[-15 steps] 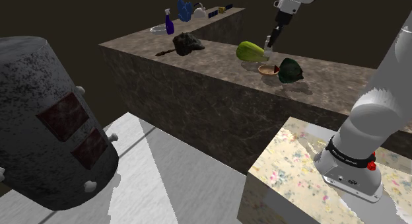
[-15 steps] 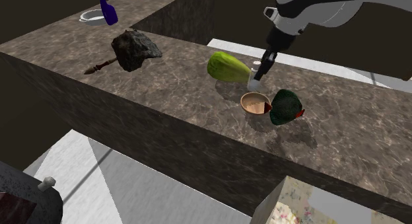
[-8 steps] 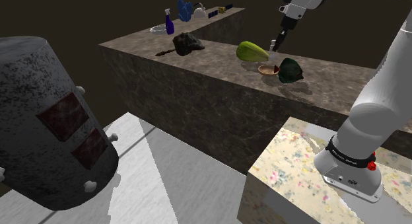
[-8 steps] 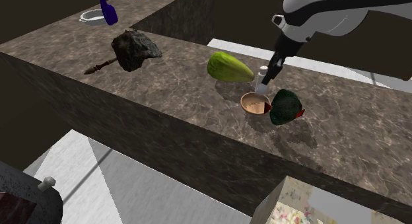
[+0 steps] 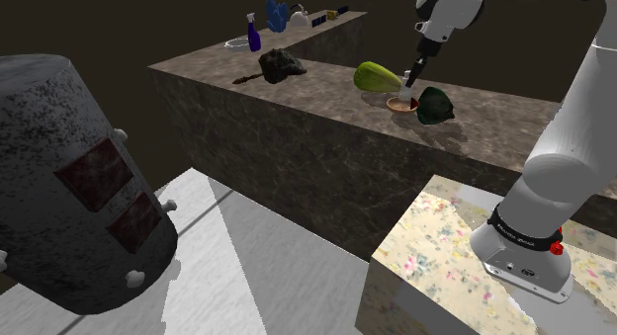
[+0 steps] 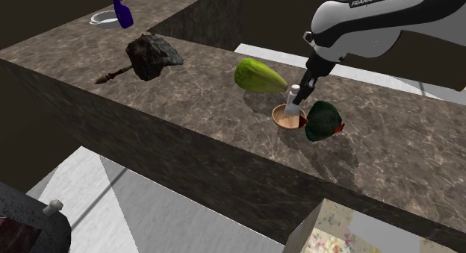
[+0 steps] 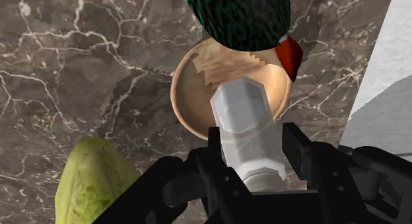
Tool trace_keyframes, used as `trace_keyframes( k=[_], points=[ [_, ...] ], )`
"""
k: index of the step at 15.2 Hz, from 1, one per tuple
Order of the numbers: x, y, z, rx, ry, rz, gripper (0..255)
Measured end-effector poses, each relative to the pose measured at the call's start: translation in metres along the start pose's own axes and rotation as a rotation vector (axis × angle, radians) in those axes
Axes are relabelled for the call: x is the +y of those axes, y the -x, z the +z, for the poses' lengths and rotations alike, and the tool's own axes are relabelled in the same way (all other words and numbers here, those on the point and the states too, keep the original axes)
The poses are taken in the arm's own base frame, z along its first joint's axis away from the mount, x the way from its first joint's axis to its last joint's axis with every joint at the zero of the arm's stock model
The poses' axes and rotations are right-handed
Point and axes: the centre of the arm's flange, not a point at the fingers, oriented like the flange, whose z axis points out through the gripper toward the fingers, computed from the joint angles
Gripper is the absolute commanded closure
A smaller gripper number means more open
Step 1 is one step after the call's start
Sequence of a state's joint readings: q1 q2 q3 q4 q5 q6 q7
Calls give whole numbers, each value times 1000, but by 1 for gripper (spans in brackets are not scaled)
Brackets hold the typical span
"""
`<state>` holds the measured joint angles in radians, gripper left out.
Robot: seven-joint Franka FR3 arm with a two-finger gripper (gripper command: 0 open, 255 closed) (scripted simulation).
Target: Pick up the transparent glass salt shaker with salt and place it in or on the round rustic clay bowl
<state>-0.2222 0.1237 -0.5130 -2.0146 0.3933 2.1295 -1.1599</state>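
Gripper [image 7: 254, 142] was clamped on the shaker [image 7: 241, 113], one finger on each side of its body. The lower end pointed down into the bowl [image 7: 187, 90]. Judged reason: a grip across the body kept the shaker near upright, ready for a straight release.

The shaker hung over the bowl's middle. Whether its base touched the bowl could not be told.

The bowl sat on the tabletop [image 6: 187, 102] between a light green fruit [image 6: 258, 76] and a dark green object [image 6: 323, 121], which lay close against the bowl's rim, so the clear way in was from above.

Against 1.0 s ago, the gripper had carried the shaker from beside the fruit's end across to the bowl. Against 0.5 s ago, it had gone from the bowl's edge to its centre, and lower. Bowl, fruit and dark object had not moved.
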Motion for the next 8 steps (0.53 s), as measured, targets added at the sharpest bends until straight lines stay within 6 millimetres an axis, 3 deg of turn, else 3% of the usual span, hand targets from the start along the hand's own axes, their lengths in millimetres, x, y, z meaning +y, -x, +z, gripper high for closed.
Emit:
trace_keyframes(
  k=[3,8],
  points=[
    [0,4,14,0,0,0,255],
    [1,5,16,0,0,0,255]
  ],
)
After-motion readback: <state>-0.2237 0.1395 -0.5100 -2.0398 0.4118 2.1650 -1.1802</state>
